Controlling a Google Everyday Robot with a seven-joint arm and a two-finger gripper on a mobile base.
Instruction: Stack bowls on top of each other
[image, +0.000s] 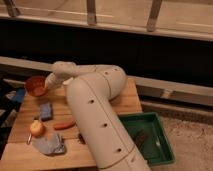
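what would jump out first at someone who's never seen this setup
The big white arm fills the middle of the view, bending over the wooden table. Its hand is shut at the right rim of the red-orange bowl near the table's far left corner; whether it actually grips the rim I cannot tell. A green tray sits just right of the table.

Wooden table (126, 102), red-orange bowl (35, 86), blue sponge (46, 111), carrot (64, 125), round fruit (36, 128), grey cloth (50, 145)
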